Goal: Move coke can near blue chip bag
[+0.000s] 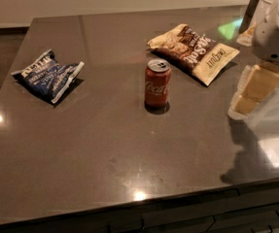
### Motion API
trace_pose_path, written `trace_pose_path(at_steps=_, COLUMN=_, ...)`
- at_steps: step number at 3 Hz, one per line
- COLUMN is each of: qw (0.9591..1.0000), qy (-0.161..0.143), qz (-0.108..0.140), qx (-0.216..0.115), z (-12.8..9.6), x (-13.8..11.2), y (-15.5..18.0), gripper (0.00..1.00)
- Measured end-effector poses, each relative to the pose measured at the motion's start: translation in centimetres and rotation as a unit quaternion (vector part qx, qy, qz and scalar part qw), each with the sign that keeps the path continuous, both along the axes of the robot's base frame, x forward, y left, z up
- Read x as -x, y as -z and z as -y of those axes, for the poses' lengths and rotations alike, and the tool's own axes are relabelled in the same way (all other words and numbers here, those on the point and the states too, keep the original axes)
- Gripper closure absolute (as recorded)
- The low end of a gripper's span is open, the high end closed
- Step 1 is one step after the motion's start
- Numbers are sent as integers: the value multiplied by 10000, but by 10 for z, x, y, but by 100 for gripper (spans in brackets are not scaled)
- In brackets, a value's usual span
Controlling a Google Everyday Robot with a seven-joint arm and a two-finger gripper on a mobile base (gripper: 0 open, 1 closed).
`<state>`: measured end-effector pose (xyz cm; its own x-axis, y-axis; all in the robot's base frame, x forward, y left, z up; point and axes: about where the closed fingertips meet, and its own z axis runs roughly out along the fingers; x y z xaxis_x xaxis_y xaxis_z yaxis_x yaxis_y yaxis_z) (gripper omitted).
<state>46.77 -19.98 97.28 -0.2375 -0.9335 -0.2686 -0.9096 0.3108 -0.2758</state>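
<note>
The coke can (pixel 157 86) stands upright near the middle of the dark table (pixel 105 144), red with white script and a silver top. The blue chip bag (pixel 48 75) lies flat at the left side of the table, well apart from the can. My gripper (pixel 253 89) hangs at the right edge of the view, over the table's right side, to the right of the can and not touching it. It holds nothing that I can see.
A larger brown and cream chip bag (pixel 195 52) lies behind and to the right of the can. The white arm body (pixel 275 30) fills the upper right corner. The table's front edge (pixel 129 208) runs along the bottom.
</note>
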Motion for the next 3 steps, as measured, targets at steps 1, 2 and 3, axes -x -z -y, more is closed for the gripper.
trace_pose_path(at_steps=1, qw=9992, qy=130, qz=201, qx=-307, z=-20, x=-28, y=6, gripper=0)
trace_pose_path(at_steps=2, qw=9970, qy=310, qz=372, qx=-603, z=-39, x=-61, y=13, gripper=0)
trace_pose_path(at_steps=3, qw=9946, qy=440, qz=341, qx=-880, z=-57, x=-87, y=23, gripper=0)
